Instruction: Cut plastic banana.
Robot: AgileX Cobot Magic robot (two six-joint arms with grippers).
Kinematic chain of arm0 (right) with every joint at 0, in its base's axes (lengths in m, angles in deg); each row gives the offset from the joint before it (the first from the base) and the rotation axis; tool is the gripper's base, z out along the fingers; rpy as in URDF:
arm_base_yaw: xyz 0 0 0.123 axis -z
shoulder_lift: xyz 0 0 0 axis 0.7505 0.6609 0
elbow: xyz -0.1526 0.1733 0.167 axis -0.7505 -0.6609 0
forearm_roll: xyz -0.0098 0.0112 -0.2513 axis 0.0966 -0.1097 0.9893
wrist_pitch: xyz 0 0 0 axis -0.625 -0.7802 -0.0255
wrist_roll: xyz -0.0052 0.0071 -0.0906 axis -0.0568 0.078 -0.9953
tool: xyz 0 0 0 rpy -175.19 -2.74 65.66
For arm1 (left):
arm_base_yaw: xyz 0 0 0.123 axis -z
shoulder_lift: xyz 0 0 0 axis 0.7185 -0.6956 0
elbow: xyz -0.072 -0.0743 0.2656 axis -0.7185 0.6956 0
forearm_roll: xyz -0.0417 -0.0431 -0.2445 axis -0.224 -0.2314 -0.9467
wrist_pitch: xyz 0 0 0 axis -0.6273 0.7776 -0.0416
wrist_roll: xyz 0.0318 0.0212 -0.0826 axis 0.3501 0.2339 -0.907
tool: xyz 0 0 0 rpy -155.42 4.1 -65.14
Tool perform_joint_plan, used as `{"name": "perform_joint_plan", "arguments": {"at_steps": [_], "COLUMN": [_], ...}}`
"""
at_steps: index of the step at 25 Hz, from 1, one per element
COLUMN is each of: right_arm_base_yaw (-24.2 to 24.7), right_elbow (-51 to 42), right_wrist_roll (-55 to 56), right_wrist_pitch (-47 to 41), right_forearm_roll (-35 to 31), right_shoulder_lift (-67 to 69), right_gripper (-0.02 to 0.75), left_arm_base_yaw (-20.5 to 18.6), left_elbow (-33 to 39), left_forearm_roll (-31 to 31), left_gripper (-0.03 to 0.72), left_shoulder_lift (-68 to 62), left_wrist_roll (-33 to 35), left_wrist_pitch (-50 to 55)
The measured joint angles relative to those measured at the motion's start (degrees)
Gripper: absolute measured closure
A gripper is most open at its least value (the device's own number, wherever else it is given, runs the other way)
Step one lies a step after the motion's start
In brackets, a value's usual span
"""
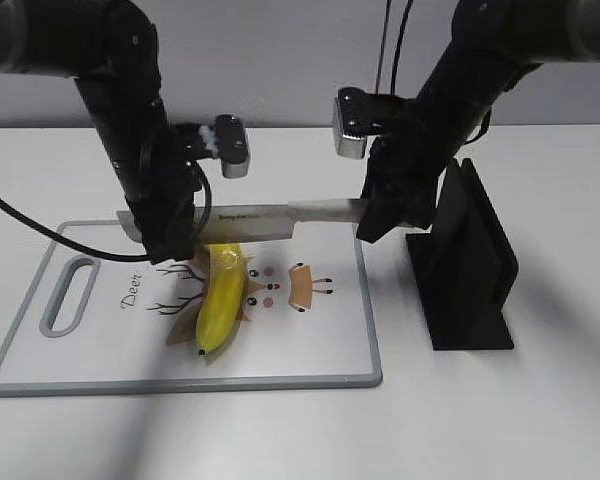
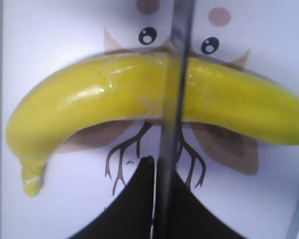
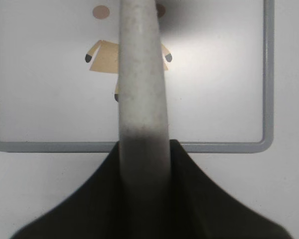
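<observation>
In the exterior view the banana lies on the cutting board, over its deer print. A knife hangs level above it, the right gripper clamped on its handle end and the left gripper pinching the blade tip; a black stand sits just right of the board. The left wrist view shows the blade edge-on across the banana's middle; contact is unclear. The right wrist view shows the pale handle between the dark fingers, above the board's rim.
</observation>
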State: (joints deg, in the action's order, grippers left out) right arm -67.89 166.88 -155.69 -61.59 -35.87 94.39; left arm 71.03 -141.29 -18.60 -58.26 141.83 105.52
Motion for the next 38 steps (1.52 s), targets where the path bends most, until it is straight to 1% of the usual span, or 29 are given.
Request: {"name": "perform_joint_plan", "arguments": {"at_steps": [6,14,15,16,18,22,23,24,27,29,34,36,38], "right_arm_base_yaw": [0.00,0.00,0.00,0.00,0.00,0.05,0.05,0.05,0.05,0.16,0.16,0.16,0.16], "right_elbow": [0.00,0.00,0.00,0.00,0.00,0.00,0.00,0.00,0.00,0.00,0.00,0.00,0.00], "right_wrist_roll": [0.00,-0.10,-0.10,-0.10,-0.05,0.46,0.67,0.82,1.16,1.58,1.91,1.95,2.78], "right_wrist_pitch": [-1.39,-1.70,-1.73,-1.79,-1.76,-1.38,-1.38,-1.38,-2.07,-2.95,-5.01,-5.36,-5.49], "right_forearm_roll": [-1.19,-2.14,-2.14,-2.16,-2.23,-2.40,-2.45,-2.45,-2.45,-2.45,-2.34,-2.23,-2.23], "right_shoulder_lift": [-3.40,-4.22,-4.22,-4.23,-4.28,-4.28,-4.28,-4.28,-4.28,-4.28,-4.39,-4.90,-5.71], "right_gripper": [0.566,0.566,0.566,0.566,0.566,0.572,0.573,0.573,0.574,0.575,0.575,0.575,0.575], "left_arm_base_yaw": [0.00,-0.14,-0.20,-0.20,-0.20,-0.20,-0.20,-0.20,-0.20,-0.15,-0.09,-0.09,-0.09], "left_elbow": [0.00,0.06,0.17,0.19,0.21,0.26,0.32,0.32,0.32,0.32,0.32,0.32,0.36], "left_forearm_roll": [-0.23,-1.18,-1.44,-1.74,-2.31,-3.28,-3.34,-3.41,-3.64,-3.53,0.57,2.49,5.46], "left_gripper": [0.704,0.701,0.683,0.648,0.540,0.232,0.167,0.122,0.074,0.069,0.077,0.084,0.090], "left_shoulder_lift": [3.78,7.35,7.74,8.00,8.74,10.00,10.21,10.49,11.39,12.41,16.02,17.99,20.08], "left_wrist_roll": [0.00,0.00,0.00,0.00,0.00,-0.05,-0.05,-0.11,-0.18,-0.18,-1.06,-3.20,-9.22], "left_wrist_pitch": [2.49,3.01,2.92,2.92,2.88,3.07,3.15,3.24,3.28,2.88,0.06,-1.47,-3.19]}}
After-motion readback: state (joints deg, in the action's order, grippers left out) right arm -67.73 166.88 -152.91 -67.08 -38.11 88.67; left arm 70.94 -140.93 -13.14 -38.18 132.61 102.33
